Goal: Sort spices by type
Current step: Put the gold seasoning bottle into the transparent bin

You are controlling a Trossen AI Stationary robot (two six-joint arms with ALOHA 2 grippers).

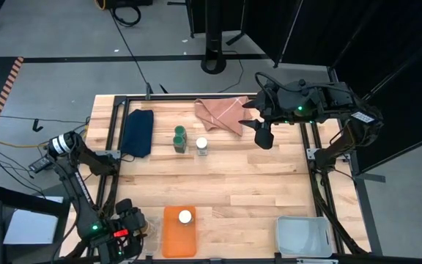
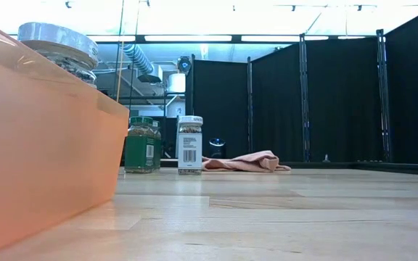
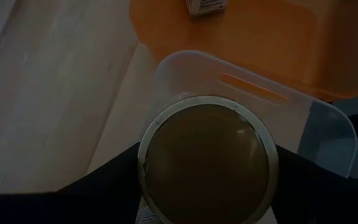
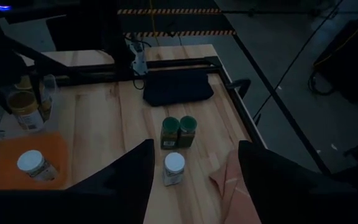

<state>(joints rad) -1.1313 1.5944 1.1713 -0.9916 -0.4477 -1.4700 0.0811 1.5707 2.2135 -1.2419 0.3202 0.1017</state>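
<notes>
My left gripper (image 3: 207,149), at the table's near left (image 1: 129,220), is shut on a spice jar with a tan-brown lid (image 3: 207,165) over a clear bin (image 3: 319,134). Beside it an orange bin (image 1: 168,246) holds a white-lidded jar (image 1: 185,217). Two green-lidded jars (image 1: 179,139) and another white-lidded jar (image 1: 201,145) stand on their bases mid-table. My right gripper (image 4: 194,149) hangs open high above the table's far right (image 1: 264,138), with nothing between its fingers. My left gripper pinches the tan-brown-lidded jar between its two fingers (image 3: 107,183), one on each side of the jar just beneath the lid's rim (image 3: 143,165). The fingers slant steeply down from above. The lid hides the contact spots. Whether the jar's base rests in the clear bin cannot be told.
A dark blue cloth (image 1: 138,132) lies at the far left and a pink cloth (image 1: 222,114) at the far middle. Another clear bin (image 1: 302,235) sits at the near right. Bare wood lies between the jars and the bins.
</notes>
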